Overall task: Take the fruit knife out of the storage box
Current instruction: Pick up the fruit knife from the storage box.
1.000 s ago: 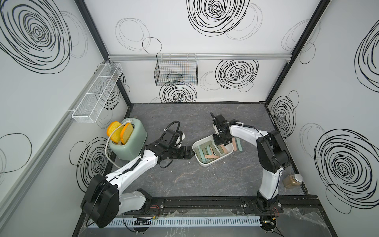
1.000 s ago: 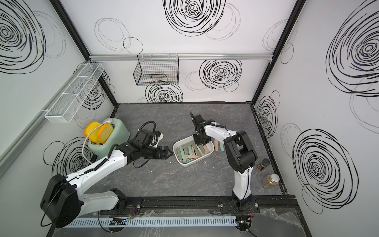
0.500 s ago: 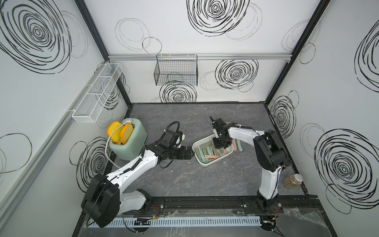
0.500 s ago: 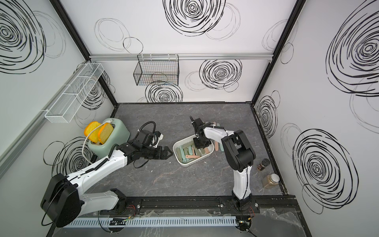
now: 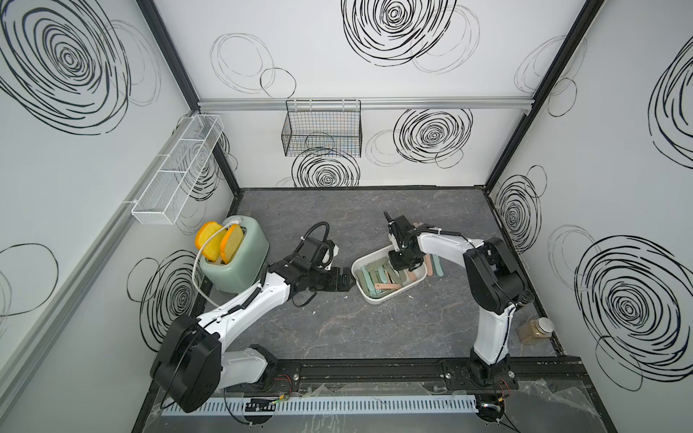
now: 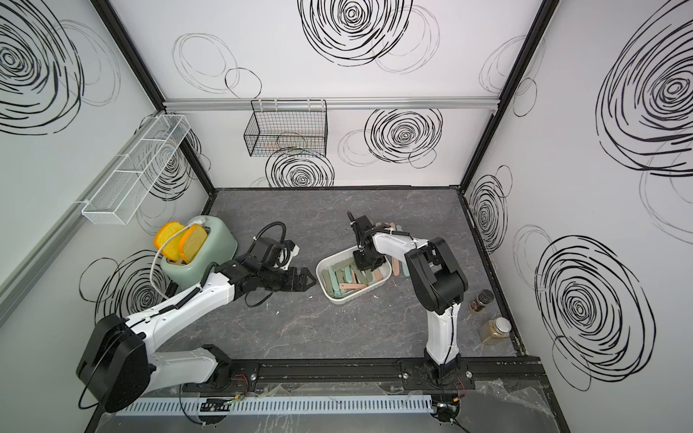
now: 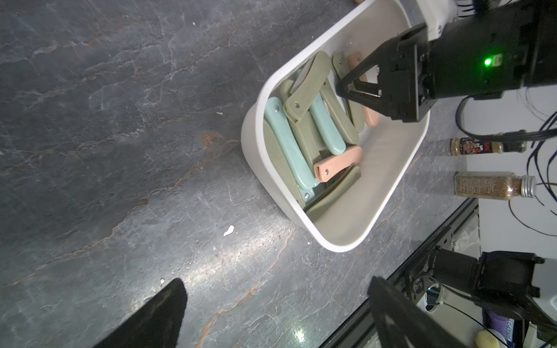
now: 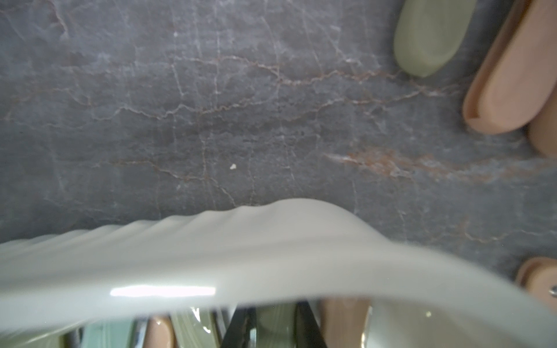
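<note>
The white storage box point(image 5: 415, 282) point(image 6: 325, 283) point(image 7: 401, 168) sits mid-table and holds several folded fruit knives with olive, teal and pink handles. My right gripper point(image 5: 399, 268) point(image 6: 365, 265) point(image 7: 340, 87) point(image 8: 272, 313) reaches down into the box's far end. In the right wrist view its two black fingers press on either side of an olive-green fruit knife point(image 8: 275, 330). The box rim point(image 8: 271, 256) hides the rest of that knife. My left gripper point(image 5: 347, 282) point(image 6: 306, 279) point(image 7: 276, 281) hovers wide open and empty just beside the box's left end.
More knives point(image 5: 435, 267) point(image 8: 509, 75) lie on the table right of and behind the box. A green toaster point(image 5: 240, 262) with toast stands at the left. Spice bottles point(image 6: 482, 300) point(image 6: 497, 330) stand by the right wall. Wire baskets point(image 5: 322, 129) point(image 5: 176, 172) hang on the walls.
My right gripper has come down from over the box's far rim into the box, and its jaws have narrowed around an olive knife. The left arm has not moved.
</note>
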Controlling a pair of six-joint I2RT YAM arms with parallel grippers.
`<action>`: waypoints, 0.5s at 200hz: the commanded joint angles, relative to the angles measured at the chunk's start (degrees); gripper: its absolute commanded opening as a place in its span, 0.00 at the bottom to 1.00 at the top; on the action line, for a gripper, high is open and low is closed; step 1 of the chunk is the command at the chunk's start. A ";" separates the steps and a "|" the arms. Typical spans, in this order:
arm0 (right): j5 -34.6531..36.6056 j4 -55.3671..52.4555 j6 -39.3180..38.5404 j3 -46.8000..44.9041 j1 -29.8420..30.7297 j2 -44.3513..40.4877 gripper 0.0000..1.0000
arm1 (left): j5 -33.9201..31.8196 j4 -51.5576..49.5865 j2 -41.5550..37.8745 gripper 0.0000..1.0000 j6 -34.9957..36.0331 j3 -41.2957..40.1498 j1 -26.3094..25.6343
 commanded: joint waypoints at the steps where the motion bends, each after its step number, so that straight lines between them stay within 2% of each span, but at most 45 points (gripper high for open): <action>1: -0.28 -2.83 0.39 0.16 0.18 2.95 0.18 | 0.45 0.72 0.00 0.98 0.62 0.89 0.62; 100: 1.40 -9.93 1.21 11.29 -0.29 -2.96 0.18 | 0.89 1.41 1.68 0.98 -0.30 4.05 0.14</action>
